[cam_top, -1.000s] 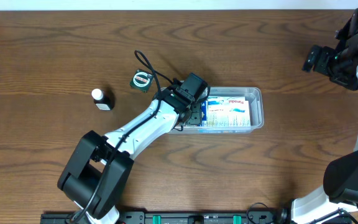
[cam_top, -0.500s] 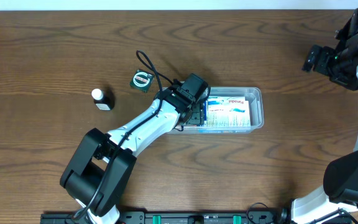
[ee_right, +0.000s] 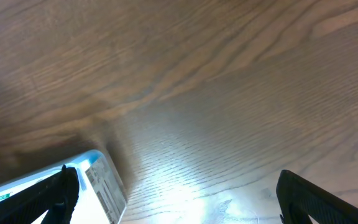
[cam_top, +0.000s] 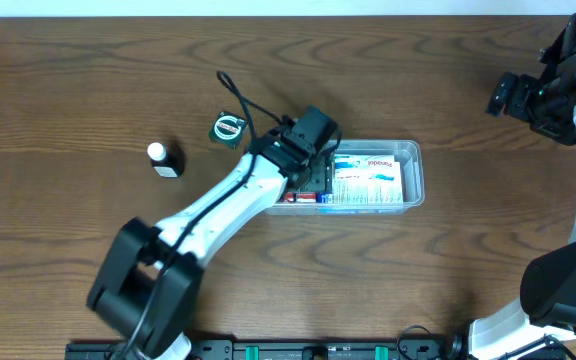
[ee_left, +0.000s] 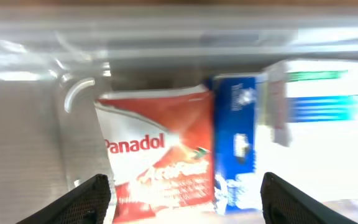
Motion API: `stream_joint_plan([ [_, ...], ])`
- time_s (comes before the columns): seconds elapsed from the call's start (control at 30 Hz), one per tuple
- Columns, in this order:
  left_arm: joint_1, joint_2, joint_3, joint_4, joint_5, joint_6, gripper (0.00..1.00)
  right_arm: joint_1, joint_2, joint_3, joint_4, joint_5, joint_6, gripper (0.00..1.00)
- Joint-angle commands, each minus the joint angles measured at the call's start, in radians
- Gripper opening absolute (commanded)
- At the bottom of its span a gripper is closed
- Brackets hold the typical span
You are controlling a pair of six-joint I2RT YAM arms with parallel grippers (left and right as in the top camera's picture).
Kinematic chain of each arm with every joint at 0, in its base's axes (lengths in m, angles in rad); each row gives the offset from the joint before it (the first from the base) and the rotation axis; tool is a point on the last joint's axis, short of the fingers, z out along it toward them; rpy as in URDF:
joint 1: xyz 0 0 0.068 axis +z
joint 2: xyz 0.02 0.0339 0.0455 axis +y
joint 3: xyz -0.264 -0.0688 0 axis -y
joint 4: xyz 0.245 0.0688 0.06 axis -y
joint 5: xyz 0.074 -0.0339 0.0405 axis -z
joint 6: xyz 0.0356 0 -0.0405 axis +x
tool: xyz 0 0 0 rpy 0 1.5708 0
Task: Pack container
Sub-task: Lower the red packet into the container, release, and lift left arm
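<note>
One container (cam_top: 418,176), a clear tub with rounded corners, lies on the bench (cam_top: 88,80) a little right of the middle of the overhead frame, its long side running left to right; in the left wrist view its see-through wall crosses the top of the frame.

Three packs show inside it from the left wrist: one red Panadol pack (ee_left: 157,155) at the centre; one blue pack (ee_left: 235,143) touching the red one's right edge; one white pack (ee_left: 328,106) with green and blue stripes at the right, blurred. From above, the white pack fills the right and middle of the tub and the red one shows as a strip at its lower left.

The left hand (ee_left: 188,199) hangs over the tub's left end with its two fingers spread wide, one at each lower corner of the wrist frame; the red pack lies beyond and between them, and nothing is gripped.

The right hand (ee_right: 179,193) is well apart, at the upper right of the overhead frame; its fingers stand wide with only bare wood between them; a pale corner of the container shows at the lower left of its wrist view.

Two loose things sit on the bench left of the tub: one small dark bottle (cam_top: 164,159) with a white cap, and one small dark item with a green round face (cam_top: 227,128), nearer the left arm.
</note>
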Motion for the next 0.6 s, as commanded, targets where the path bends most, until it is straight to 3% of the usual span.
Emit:
stream_joint_plan([
  [0.0, 0.0, -0.099, 0.068, -0.037, -0.012, 0.07, 0.79, -0.005, -0.011, 0.013, -0.001, 0.003, 0.004, 0.99],
  [0.17, 0.0, -0.207, 0.124, -0.127, -0.063, 0.112, 0.79, -0.005, -0.011, 0.013, -0.001, 0.003, 0.004, 0.99],
  [0.3, 0.022, -0.288, 0.125, -0.125, -0.189, 0.195, 0.89, -0.005, -0.011, 0.013, -0.001, 0.003, 0.004, 0.99],
  [0.4, 0.076, -0.295, 0.125, -0.105, -0.241, 0.367, 0.99, -0.005, -0.011, 0.013, -0.001, 0.003, 0.004, 0.99],
  [0.5, 0.154, -0.266, 0.125, -0.096, -0.241, 0.542, 0.98, -0.005, -0.011, 0.013, -0.001, 0.003, 0.004, 0.99],
  [0.57, 0.212, -0.238, 0.124, -0.078, -0.241, 0.597, 0.98, -0.005, -0.011, 0.013, -0.001, 0.003, 0.004, 0.99],
])
